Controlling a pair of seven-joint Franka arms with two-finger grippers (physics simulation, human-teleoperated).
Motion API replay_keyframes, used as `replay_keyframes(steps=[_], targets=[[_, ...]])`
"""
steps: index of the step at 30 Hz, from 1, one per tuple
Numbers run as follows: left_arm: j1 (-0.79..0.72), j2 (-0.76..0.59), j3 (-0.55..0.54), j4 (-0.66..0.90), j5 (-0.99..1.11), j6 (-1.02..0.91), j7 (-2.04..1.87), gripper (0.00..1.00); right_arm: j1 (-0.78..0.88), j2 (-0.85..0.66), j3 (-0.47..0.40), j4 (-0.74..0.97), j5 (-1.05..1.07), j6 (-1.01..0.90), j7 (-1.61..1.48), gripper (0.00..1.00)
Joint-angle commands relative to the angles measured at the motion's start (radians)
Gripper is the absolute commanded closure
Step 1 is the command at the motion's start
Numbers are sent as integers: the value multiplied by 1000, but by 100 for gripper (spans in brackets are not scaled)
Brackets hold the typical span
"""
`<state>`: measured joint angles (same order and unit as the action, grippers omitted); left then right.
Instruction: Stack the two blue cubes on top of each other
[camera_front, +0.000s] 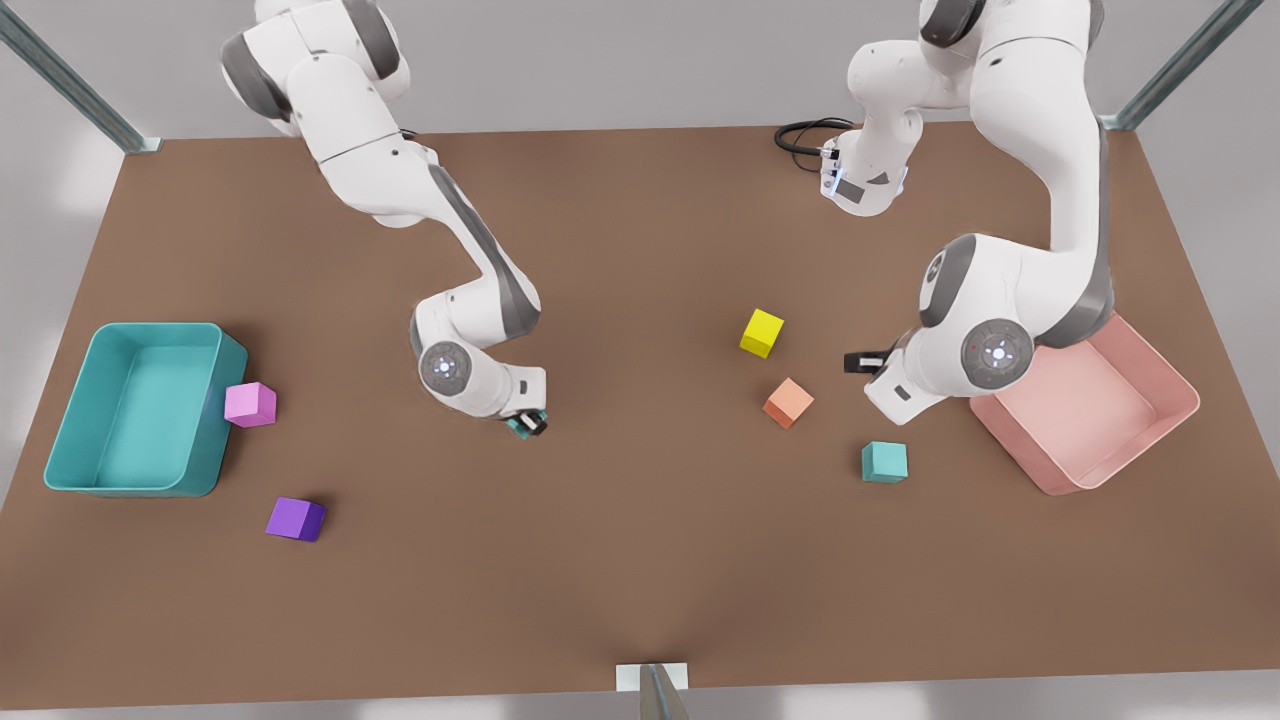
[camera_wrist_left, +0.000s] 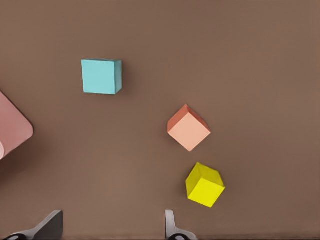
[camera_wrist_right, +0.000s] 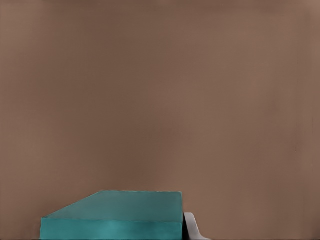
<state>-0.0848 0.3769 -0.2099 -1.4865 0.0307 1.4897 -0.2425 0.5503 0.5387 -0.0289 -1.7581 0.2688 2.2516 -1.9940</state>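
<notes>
Centre-left in the front view, right gripper (camera_front: 528, 424) clamps a blue cube (camera_front: 520, 427); left gripper (camera_front: 868, 362) hangs open at right. Risk: releasing off-centre over the other blue cube (camera_front: 885, 462) topples it.

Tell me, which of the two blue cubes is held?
The blue cube in the right end effector, near the table's middle; the other blue cube lies free beside the pink bin.
</notes>
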Motion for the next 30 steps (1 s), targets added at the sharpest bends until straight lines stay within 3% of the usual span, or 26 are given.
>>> replay_keyframes(steps=[1,3,4,8,12,14,20,24,25,27,28,29,30], targets=[[2,34,6,5,-2,7,2,0,52,72,0,107,15,-21,1066,35],[13,192,58,95,-6,176,11,0,111,148,0,210,12,-21,1210,34],[17,208,101,17,-11,378,28,0,143,185,-2,252,17,-21,1264,34],[31,277,153,-70,-11,653,186,0,221,326,-11,399,-3,2,1431,34],[33,283,153,-127,-11,750,184,0,234,376,-11,424,-3,60,1431,34],[31,283,153,-153,-6,748,192,0,230,376,-8,422,0,68,1431,0],[33,289,152,-181,-3,742,486,0,229,320,-6,405,-2,8,1426,0],[27,321,152,-181,-3,745,480,0,226,153,-5,387,12,-257,1434,0],[25,335,152,-181,-5,744,480,0,194,41,-6,393,43,-483,1465,0],[23,347,152,-179,-5,747,480,0,142,-98,-16,379,-94,-1027,2128,0],[23,349,152,-179,-5,753,479,0,135,-89,-28,330,-155,-1133,2454,0],[23,355,152,-178,-6,765,477,17,80,-62,-36,315,-154,-1136,2586,0],[25,353,152,-178,-8,765,477,42,-59,-22,-36,327,-157,-1127,2582,0]])
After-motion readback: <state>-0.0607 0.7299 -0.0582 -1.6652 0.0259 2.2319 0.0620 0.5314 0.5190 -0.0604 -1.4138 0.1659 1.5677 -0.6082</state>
